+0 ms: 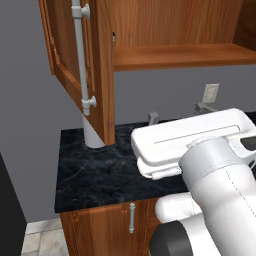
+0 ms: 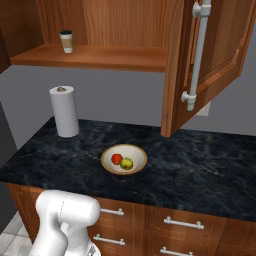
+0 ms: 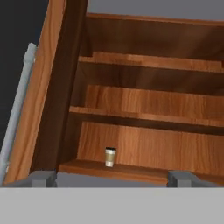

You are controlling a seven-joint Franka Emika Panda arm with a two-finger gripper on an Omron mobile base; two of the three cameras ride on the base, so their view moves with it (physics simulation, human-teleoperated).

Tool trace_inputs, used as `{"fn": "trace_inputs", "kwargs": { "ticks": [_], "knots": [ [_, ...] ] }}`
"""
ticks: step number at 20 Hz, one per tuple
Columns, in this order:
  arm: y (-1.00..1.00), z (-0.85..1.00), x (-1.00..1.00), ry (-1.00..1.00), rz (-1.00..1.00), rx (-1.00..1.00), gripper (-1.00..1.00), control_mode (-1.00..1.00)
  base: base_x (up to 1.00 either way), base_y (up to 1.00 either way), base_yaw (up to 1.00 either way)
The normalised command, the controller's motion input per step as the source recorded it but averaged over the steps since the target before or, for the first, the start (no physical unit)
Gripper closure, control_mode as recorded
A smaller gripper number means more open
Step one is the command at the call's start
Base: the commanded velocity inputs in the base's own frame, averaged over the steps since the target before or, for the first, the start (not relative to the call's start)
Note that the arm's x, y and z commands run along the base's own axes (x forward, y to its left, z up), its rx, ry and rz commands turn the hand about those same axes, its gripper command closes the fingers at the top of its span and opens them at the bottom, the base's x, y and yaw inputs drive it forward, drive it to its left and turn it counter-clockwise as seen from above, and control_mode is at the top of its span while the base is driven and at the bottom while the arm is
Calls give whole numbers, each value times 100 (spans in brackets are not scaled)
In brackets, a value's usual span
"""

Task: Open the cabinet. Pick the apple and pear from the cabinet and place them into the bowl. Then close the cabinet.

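Dark marbled stone covers the counter (image 2: 200, 160), which sits on reddish-brown lower drawers with short silver handles, below a plain grey wall. In the hand view the gripper (image 3: 113, 177) shows its two small dark grey fingertips (image 3: 43, 177) standing wide apart, with nothing between them and touching nothing. Beyond them is the cabinet (image 3: 148, 105), made of warm reddish-brown wood with a visible grain; both its raised-panel doors stand open, and each door has a long silver bar handle (image 2: 197, 55). Inside are flat wooden shelves, and on the lowest one a small paper cup (image 3: 110, 156) with a dark lid stands upright, a little left of the middle between the fingertips and farther away. On the counter, below the open cabinet, rests the bowl (image 2: 124, 159), shallow and round with a tan rim and a cream inside. The apple (image 2: 116, 158), small, round and red, lies in it on the left, and the pear (image 2: 126, 163), yellow-green and roundish, just beside it on the right. At the far left of the counter a white paper towel roll (image 2: 65, 117) stands upright.
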Motion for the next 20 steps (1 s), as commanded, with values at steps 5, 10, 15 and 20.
{"fn": "trace_inputs", "kwargs": {
  "ticks": [5, 10, 15, 20],
  "knots": [
    [43, -7, 0, -9, 0, 20, -100, -100, 0, 0, 0],
    [57, -16, 25, -1, 0, 22, -100, -100, 0, 0, 0],
    [68, -20, 57, 0, -3, 17, -100, -100, 0, 0, 0],
    [84, -17, 75, 2, -8, 11, -100, -100, 0, 0, 0]
  ]
}}
